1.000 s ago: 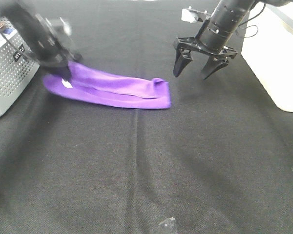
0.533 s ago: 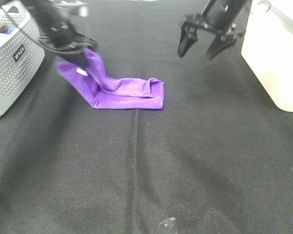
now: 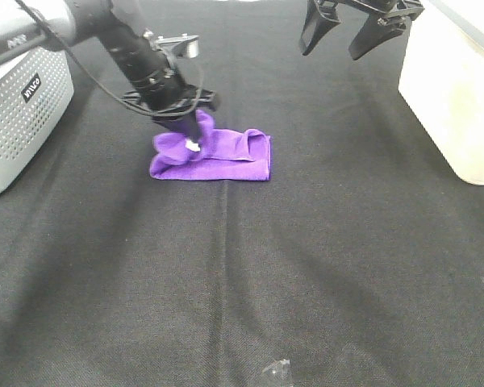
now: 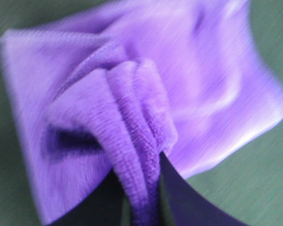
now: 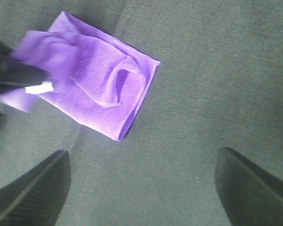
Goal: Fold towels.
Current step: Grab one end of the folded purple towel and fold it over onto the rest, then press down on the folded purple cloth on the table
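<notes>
Your left gripper is down on the bright purple square microfibre cloth, jaws pinched on a bunched-up fold of it. In the left wrist view the gathered pleats run straight down between the two dark fingers, and the rest of the cloth spreads out flat beyond them. You can see the small white tag right at the grip point.

The cloth sits on the black fabric-covered table, in the far half and left of centre in the high view. It is doubled into a rough rectangle. The end near your left gripper is crumpled and raised. The other end lies flat, with a soft rolled ridge close to its edge.

Your right gripper hangs in the air at the far right, well apart from the cloth. Its jaws are spread wide with nothing between them, and its wrist view looks down past both fingertips onto the cloth.

A grey perforated plastic basket stands at the left edge of the table. A white rectangular box stands at the right edge.
</notes>
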Action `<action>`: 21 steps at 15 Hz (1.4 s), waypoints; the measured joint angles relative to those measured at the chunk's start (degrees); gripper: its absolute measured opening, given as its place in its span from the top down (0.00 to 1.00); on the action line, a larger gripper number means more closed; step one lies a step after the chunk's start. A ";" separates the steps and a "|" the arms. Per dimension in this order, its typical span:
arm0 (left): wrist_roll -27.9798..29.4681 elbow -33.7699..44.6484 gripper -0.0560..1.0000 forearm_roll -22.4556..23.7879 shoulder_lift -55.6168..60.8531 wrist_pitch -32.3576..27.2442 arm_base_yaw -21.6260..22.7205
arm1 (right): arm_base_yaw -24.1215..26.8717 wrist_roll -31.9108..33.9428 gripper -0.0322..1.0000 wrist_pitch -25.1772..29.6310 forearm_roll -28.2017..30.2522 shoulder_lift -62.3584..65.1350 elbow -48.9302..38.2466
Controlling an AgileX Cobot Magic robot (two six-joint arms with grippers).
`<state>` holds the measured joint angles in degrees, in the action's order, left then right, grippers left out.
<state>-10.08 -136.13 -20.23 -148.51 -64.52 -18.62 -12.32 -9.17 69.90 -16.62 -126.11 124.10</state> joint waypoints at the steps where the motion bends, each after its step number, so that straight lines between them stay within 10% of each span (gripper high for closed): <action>1: 0.06 0.00 0.84 -1.26 -0.23 1.72 -0.57 | 0.00 0.00 0.20 0.00 -0.23 0.00 0.00; 8: 0.00 -0.11 0.27 -20.11 -2.98 9.28 -1.72 | 0.00 0.00 0.20 0.06 -1.03 4.58 0.00; 13: -11.12 -0.11 0.22 -36.61 -2.98 9.40 -1.72 | 0.00 0.00 0.20 0.11 -1.38 6.93 0.00; 19: -13.69 -7.16 0.22 -36.04 -3.04 2.01 0.46 | 0.00 0.00 0.20 0.11 -1.49 9.40 0.00; 21: -10.31 -10.89 0.22 -27.79 -3.04 -2.81 2.75 | 0.00 0.00 0.20 0.11 -1.49 9.57 -0.74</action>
<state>-20.40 -147.02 -48.01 -151.55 -67.32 -15.87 -12.32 -9.17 70.02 -18.11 -116.54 123.36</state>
